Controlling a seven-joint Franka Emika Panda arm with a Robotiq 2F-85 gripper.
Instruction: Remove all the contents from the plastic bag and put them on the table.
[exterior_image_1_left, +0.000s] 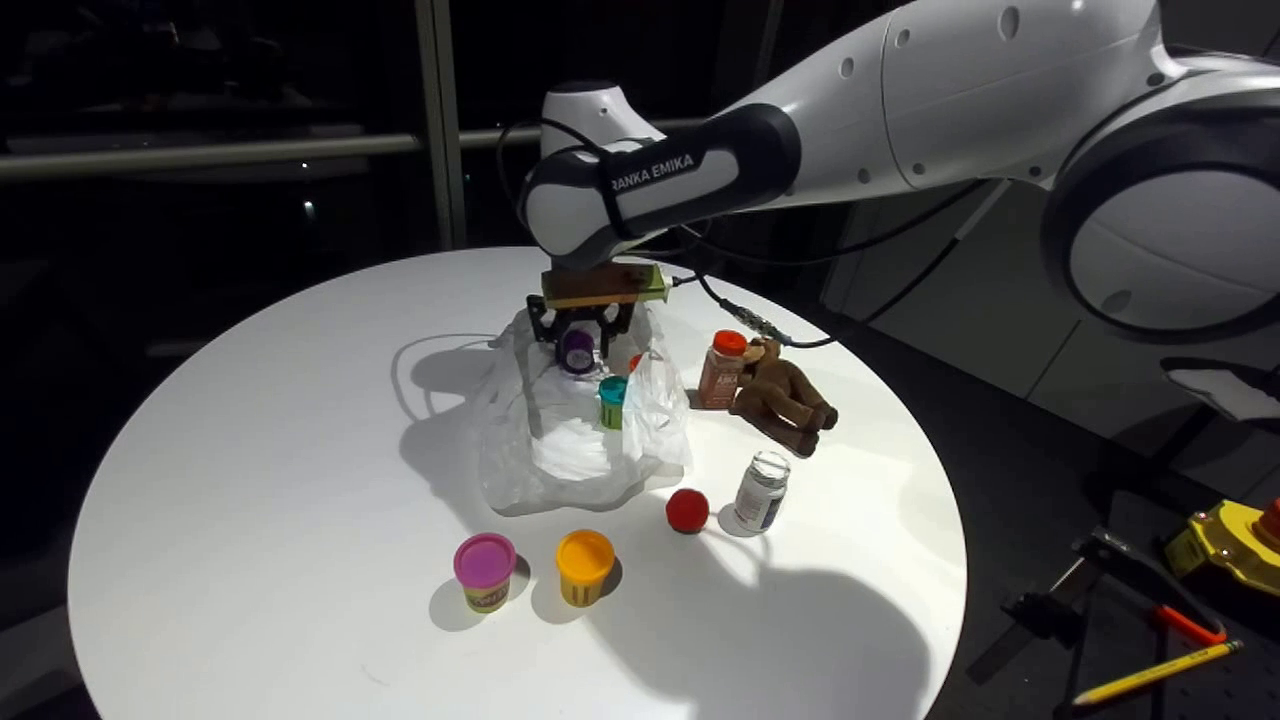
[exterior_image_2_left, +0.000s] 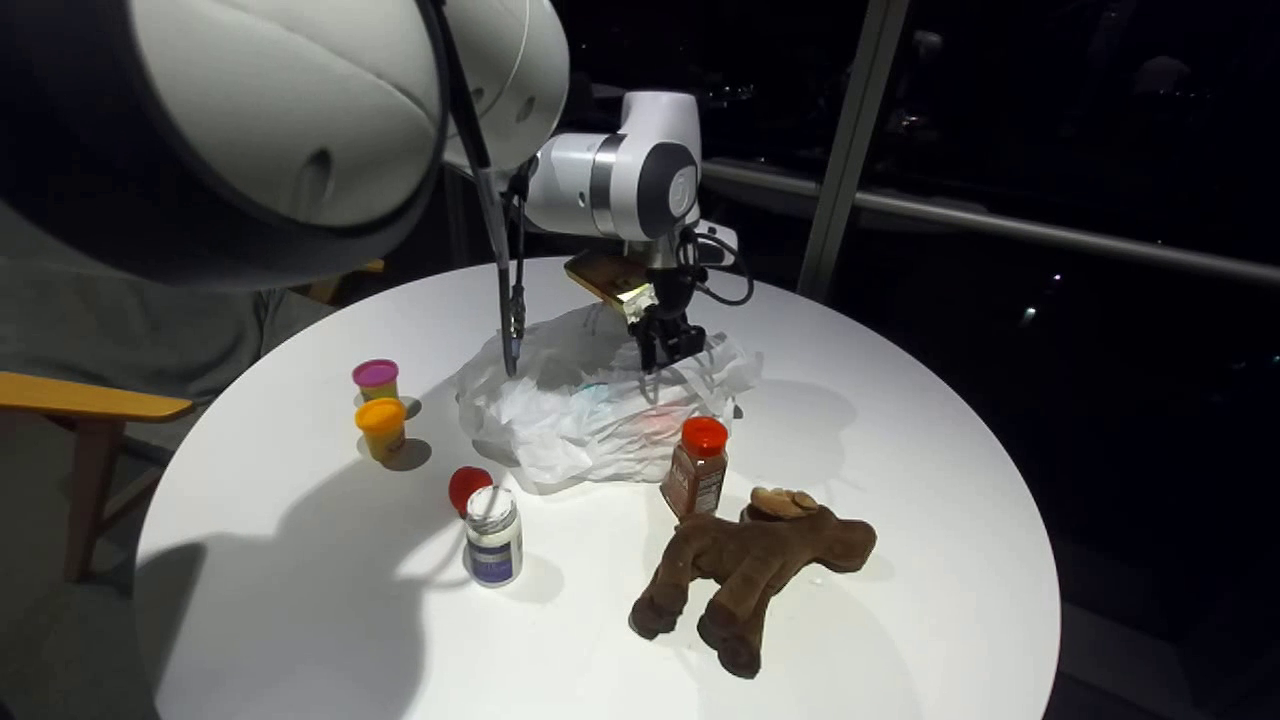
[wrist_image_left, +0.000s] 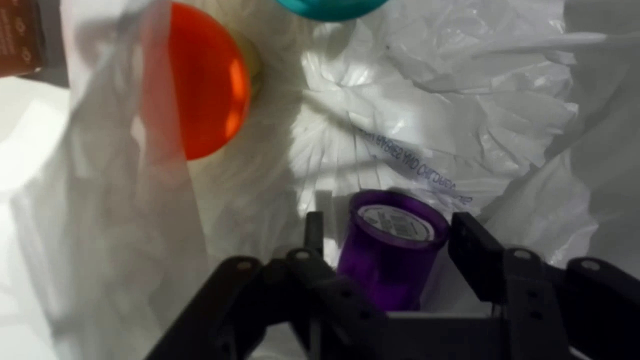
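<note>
Already has brown toy (exterior_image_2_left: 755, 550), red-lidded bottle (exterior_image_2_left: 696, 472), white jar (exterior_image_2_left: 494, 545), red piece (exterior_image_1_left: 687, 510), pink tub (exterior_image_1_left: 485, 570) and orange tub (exterior_image_1_left: 584, 567) out on tabletop (exterior_image_1_left: 280, 450), leaving in plastic bag (exterior_image_1_left: 655, 410) teal tub (exterior_image_1_left: 612, 403), red-orange tub (wrist_image_left: 207, 85) and, between parted fingers (wrist_image_left: 475, 255) and seemingly ungripped, purple tub (wrist_image_left: 387, 262).

The round white table (exterior_image_1_left: 280, 450) bears a plastic bag (exterior_image_1_left: 655, 415), magenta-lidded Play-Doh tub (exterior_image_1_left: 486, 572), orange-lidded tub (exterior_image_1_left: 583, 567), round red piece (exterior_image_1_left: 687, 510), labelled jar (exterior_image_2_left: 494, 540), red-capped spice bottle (exterior_image_2_left: 696, 470) and brown plush moose (exterior_image_2_left: 770, 550).
</note>
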